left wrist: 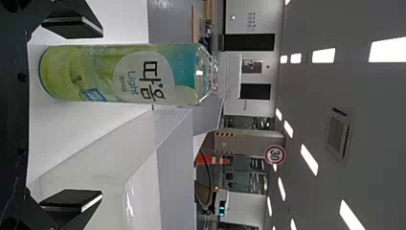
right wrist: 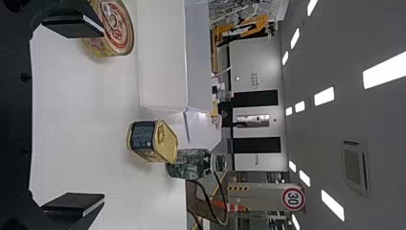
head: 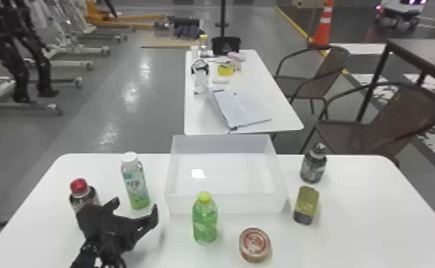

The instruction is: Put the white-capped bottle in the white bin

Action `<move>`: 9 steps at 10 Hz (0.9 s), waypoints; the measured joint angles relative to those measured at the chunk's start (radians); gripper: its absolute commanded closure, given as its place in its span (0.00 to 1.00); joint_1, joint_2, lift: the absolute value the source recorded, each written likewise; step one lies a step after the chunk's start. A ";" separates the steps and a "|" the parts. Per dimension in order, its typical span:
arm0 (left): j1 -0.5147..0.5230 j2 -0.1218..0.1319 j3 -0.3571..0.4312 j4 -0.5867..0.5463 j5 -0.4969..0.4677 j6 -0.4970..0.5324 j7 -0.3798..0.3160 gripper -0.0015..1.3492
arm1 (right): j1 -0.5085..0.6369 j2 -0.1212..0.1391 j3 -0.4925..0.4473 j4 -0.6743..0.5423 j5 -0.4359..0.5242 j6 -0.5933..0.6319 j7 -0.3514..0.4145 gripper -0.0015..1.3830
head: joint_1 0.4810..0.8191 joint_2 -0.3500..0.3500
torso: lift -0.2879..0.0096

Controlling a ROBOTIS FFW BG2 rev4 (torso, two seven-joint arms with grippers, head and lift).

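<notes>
My left gripper (head: 134, 210) stands open on the left of the table, just in front of the white-capped bottle (head: 136, 183), which is upright with a green and blue label. In the left wrist view, the white-capped bottle (left wrist: 119, 74) lies beyond the fingers of my left gripper (left wrist: 72, 115), nearer one finger than the other, and its cap (left wrist: 230, 75) points away from the table. The white bin (head: 226, 203) is to the bottle's right at the table's far side. In the right wrist view, my right gripper (right wrist: 73, 115) is open with nothing held between its fingers.
A red-capped bottle (head: 79, 194) stands beside the left gripper. In front of the bin are a green bottle (head: 205, 221) and a round can (head: 255, 245). To its right are a yellow rectangular can (head: 306, 205) and a dark bottle (head: 313, 165).
</notes>
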 measured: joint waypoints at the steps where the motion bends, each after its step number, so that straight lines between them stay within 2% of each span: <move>1: -0.017 0.000 0.002 0.020 0.000 0.001 0.016 0.08 | -0.002 0.003 0.000 0.003 0.000 0.000 0.003 0.06 | 0.20 0.50 | 0.63; 9: -0.186 0.000 0.004 0.203 -0.001 0.013 0.060 0.07 | -0.024 0.011 0.000 0.018 0.003 0.000 0.025 0.06 | 0.20 0.50 | 0.63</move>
